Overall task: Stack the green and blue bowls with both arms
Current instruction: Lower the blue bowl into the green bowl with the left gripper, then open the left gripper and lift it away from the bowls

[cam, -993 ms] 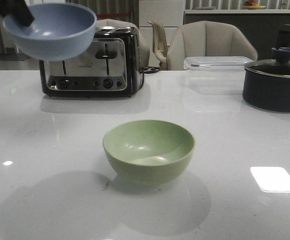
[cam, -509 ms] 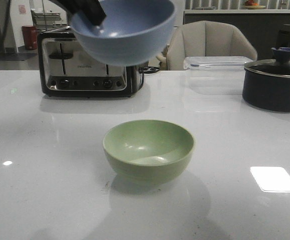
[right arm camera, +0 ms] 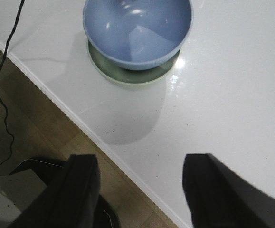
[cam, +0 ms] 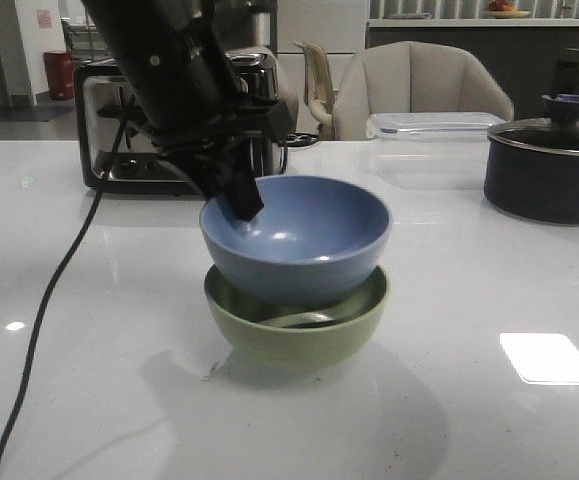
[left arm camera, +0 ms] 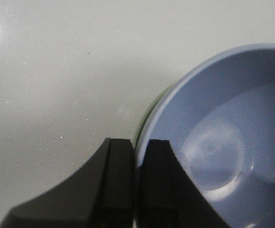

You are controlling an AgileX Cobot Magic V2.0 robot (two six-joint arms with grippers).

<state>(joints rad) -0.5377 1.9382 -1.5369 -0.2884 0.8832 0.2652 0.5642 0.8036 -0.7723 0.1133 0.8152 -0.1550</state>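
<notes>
Front view: I see the blue bowl (cam: 297,238) being lowered into the green bowl (cam: 299,330), its base sunk below the green rim, both near the middle of the white table (cam: 489,300). My left arm (cam: 164,70) reaches down from the upper left, and its left gripper (cam: 241,200) pinches the blue bowl's far-left rim. A black cable (cam: 64,290) trails from the arm across the table. Behind stand a toaster (cam: 109,130), a clear lidded box (cam: 434,130), a dark pot (cam: 549,165) and a chair (cam: 419,90).

Left wrist view: I see the two black fingers (left arm camera: 118,180) closed tight on the blue bowl's (left arm camera: 222,142) rim, one inside and one outside; a sliver of the green bowl (left arm camera: 149,109) shows just beyond the rim.

Right wrist view: I see the right gripper (right arm camera: 142,190) spread wide with nothing between its fingers, held over the table edge, well apart from the bowls.
</notes>
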